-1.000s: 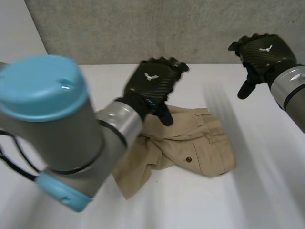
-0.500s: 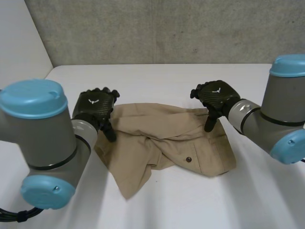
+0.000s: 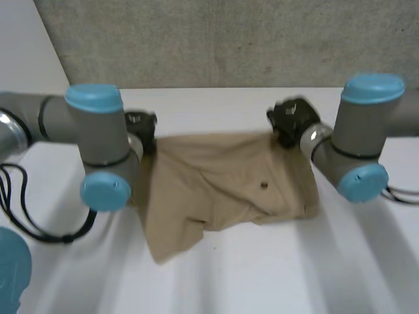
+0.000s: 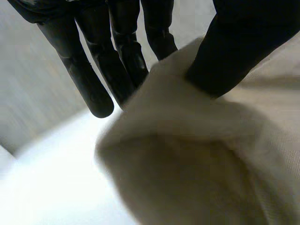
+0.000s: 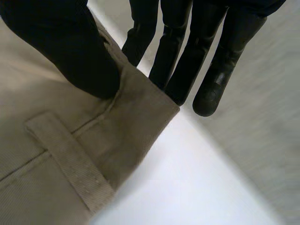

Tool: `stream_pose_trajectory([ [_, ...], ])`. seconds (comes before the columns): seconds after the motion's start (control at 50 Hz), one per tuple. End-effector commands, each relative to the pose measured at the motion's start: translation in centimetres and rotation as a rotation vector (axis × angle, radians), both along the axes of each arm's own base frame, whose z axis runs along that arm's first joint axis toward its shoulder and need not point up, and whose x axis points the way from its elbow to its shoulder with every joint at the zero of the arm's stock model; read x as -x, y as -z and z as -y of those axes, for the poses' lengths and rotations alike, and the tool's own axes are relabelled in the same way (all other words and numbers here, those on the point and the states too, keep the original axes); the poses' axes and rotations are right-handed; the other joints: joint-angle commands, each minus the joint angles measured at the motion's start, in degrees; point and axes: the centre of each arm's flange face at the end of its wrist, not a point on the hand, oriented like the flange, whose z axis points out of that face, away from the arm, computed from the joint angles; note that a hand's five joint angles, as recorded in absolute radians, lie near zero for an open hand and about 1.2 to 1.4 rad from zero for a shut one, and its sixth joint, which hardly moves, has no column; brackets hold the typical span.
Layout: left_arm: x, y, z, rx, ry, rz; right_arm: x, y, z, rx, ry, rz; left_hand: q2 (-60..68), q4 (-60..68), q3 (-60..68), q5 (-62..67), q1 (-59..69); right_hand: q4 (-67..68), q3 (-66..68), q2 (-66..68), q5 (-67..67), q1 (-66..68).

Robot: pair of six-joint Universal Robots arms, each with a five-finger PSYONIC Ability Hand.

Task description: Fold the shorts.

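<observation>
Tan twill shorts lie on the middle of the white bench, their long axis running across it from one arm's side to the other. The edge nearest the bench's far side is drawn into a fairly straight line between the two hands. One leg hangs out as a loose flap toward the bench's near edge on the left arm's side.

The left hand pinches the far corner on its own side, thumb on top of the cloth and straight fingers behind it. The cloth bulges there in a soft rounded fold. The right hand pinches the opposite far corner the same way, thumb pressed onto the stitched hem beside a flat belt loop, fingers behind the edge.

Each hand is nearest its own corner, and the body of the shorts lies from both toward the bench's near edge. Any fold likely turns on carrying that held edge that way, both hands level. The weave looks stiff enough to crease cleanly. A small dark button sits on the upper face.
</observation>
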Motion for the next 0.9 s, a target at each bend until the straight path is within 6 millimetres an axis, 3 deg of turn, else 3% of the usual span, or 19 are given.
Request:
stream_pose_trajectory([
  [0.02,1.9,-12.4,4.4,0.572,-0.018,-0.083,-1.8,-11.8,4.2,0.614,0.045,0.252,11.6,11.7,12.0,14.9,14.3,12.0,13.7,12.5,14.7,25.3],
  [0.04,2.0,-13.6,4.4,0.63,-0.022,-0.115,-1.7,-13.8,4.1,0.697,0.05,0.301,11.6,11.7,12.0,14.9,14.3,12.0,13.7,12.5,14.7,25.3],
  [0.06,2.0,-15.1,4.3,0.691,-0.028,-0.146,-1.3,-17.3,3.5,0.831,0.056,0.395,11.6,11.7,12.0,14.9,14.3,12.0,13.7,12.5,14.7,25.3],
  [0.08,1.7,-17.0,3.9,0.758,-0.04,-0.181,-1.1,-18.7,3.1,0.888,0.054,0.438,11.6,11.7,12.0,14.9,14.3,12.0,13.7,12.5,14.7,25.3],
  [0.1,1.1,-20.7,2.7,0.874,-0.056,-0.249,-0.9,-19.7,2.8,0.929,0.05,0.475,11.6,11.7,12.0,14.9,14.3,12.0,13.7,12.5,14.7,25.3],
  [0.16,0.3,-23.7,1.0,0.976,-0.061,-0.319,-0.3,-21.3,1.8,0.965,0.042,0.549,11.6,11.7,12.0,14.9,14.3,12.0,13.7,12.5,14.7,25.3],
  [0.22,-0.2,-23.8,-0.2,0.985,-0.045,-0.352,-0.2,-20.4,1.4,0.894,0.035,0.528,11.6,11.7,12.0,14.9,14.3,12.0,13.7,12.5,14.7,25.3],
  [0.26,-0.2,-22.0,-0.5,0.928,-0.031,-0.344,-0.2,-19.1,1.4,0.827,0.037,0.498,11.6,11.7,12.0,14.9,14.3,12.0,13.7,12.5,14.7,25.3],
  [0.28,-0.3,-21.2,-0.6,0.903,-0.027,-0.338,-0.2,-17.3,1.4,0.745,0.04,0.457,11.6,11.7,12.0,14.9,14.3,12.0,13.7,12.5,14.7,25.3],
  [0.32,-0.3,-19.2,-0.7,0.844,-0.018,-0.315,-0.1,-15.5,1.2,0.661,0.043,0.418,11.6,11.7,12.0,14.9,14.3,12.0,13.7,12.5,14.7,25.3],
  [0.34,-0.3,-17.2,-1.0,0.783,-0.001,-0.287,-0.1,-14.6,1.1,0.618,0.046,0.397,11.6,11.7,12.0,14.9,14.3,12.0,13.7,12.5,14.7,25.3],
  [0.4,-0.2,-13.8,-1.6,0.691,0.036,-0.239,0.2,-10.9,0.5,0.456,0.056,0.321,11.6,11.7,12.0,14.9,14.3,12.0,13.7,12.5,14.7,25.3],
  [0.44,0.0,-10.1,-2.4,0.595,0.082,-0.188,0.4,-8.1,0.0,0.347,0.06,0.268,11.6,11.7,12.0,14.9,14.3,12.0,13.7,12.5,14.7,25.3],
  [0.56,-0.1,-2.3,-4.1,0.392,0.129,-0.087,0.8,-1.0,-1.2,0.14,0.061,0.162,11.6,11.7,12.0,14.9,14.3,12.0,13.7,12.5,14.7,25.3],
  [0.58,-0.2,0.3,-4.4,0.323,0.133,-0.055,0.9,0.0,-1.4,0.116,0.064,0.145,10.6,10.7,11.1,13.9,13.3,12.0,13.7,12.5,14.7,25.3],
  [0.6,-0.3,1.6,-4.7,0.289,0.137,-0.037,1.0,1.9,-1.8,0.07,0.064,0.106,9.6,9.7,10.1,12.9,12.3,12.0,13.7,12.5,14.7,25.3],
  [0.64,-0.7,4.1,-5.5,0.201,0.142,0.005,1.2,3.3,-2.4,0.034,0.063,0.063,5.9,6.0,6.4,9.2,8.6,12.0,13.7,12.5,14.7,25.3],
  [0.74,-1.7,6.5,-7.6,0.038,0.154,0.085,2.1,5.7,-4.4,-0.069,0.057,-0.059,-3.5,-3.4,-3.1,-0.2,-0.8,12.0,13.7,12.5,14.7,25.3],
  [0.9,-3.0,4.6,-9.9,-0.059,0.16,0.13,3.5,4.8,-6.4,-0.158,0.065,-0.097,-31.3,-31.2,-30.8,-28.0,-28.6,12.0,13.7,12.5,14.7,25.3],
])
